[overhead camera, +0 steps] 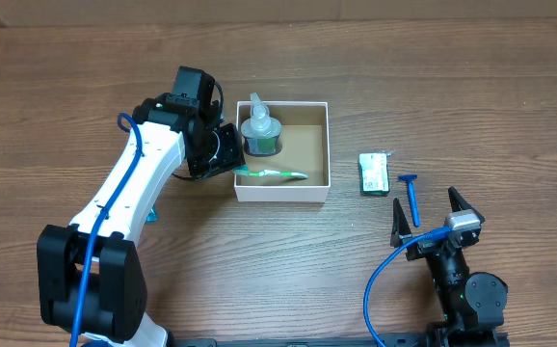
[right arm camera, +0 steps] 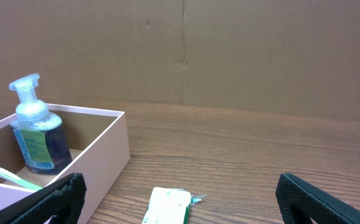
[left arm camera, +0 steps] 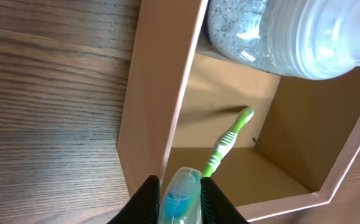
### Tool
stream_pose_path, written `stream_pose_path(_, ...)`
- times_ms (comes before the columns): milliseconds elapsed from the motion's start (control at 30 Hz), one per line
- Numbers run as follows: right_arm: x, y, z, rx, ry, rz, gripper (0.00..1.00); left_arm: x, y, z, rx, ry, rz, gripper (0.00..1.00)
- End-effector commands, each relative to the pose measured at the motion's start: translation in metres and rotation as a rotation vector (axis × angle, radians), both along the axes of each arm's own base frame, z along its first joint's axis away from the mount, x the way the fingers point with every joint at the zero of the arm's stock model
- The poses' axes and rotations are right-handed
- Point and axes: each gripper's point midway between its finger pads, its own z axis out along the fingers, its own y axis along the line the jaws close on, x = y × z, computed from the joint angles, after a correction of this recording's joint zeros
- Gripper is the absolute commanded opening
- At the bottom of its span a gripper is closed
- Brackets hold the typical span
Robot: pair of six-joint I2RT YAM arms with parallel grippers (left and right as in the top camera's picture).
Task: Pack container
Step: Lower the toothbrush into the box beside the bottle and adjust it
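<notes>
Overhead view shows the box in the middle of the table. A pump bottle stands in its far left corner. The left gripper is at the box's left wall, clamped on the capped head of a green toothbrush. The rest of the brush reaches into the near part of the box.

To do this step well, the brush should go a bit more to the right, so its head clears the wall. Then it should go low and be let go gently, away from the bottle.

Left wrist view shows what the top view cannot: the two fingers pinch the clear cap over the blue brush head right above the wall edge. I cannot be sure the brush handle touches the floor.

Only the overhead view shows all that is left outside, on the right: a green packet and a blue razor. The right gripper waits near them, spread wide with nothing in it.
</notes>
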Motion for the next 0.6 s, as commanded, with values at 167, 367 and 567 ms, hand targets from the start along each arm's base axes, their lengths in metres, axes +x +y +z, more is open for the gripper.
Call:
stream_pose_path(167, 0.000, 0.002, -0.002, -0.004, -0.004, 0.007, 1.00, 0.005, -0.013, 0.018, -0.087, -0.027, -0.026, 0.19)
stream_pose_path(367, 0.000, 0.002, -0.002, -0.004, -0.004, 0.007, 1.00, 0.006, -0.023, 0.024, -0.148, -0.036, -0.043, 0.17)
stream_pose_path(567, 0.000, 0.002, -0.002, -0.004, -0.004, 0.007, 1.00, 0.016, -0.039, 0.041, -0.233, -0.090, -0.077, 0.17)
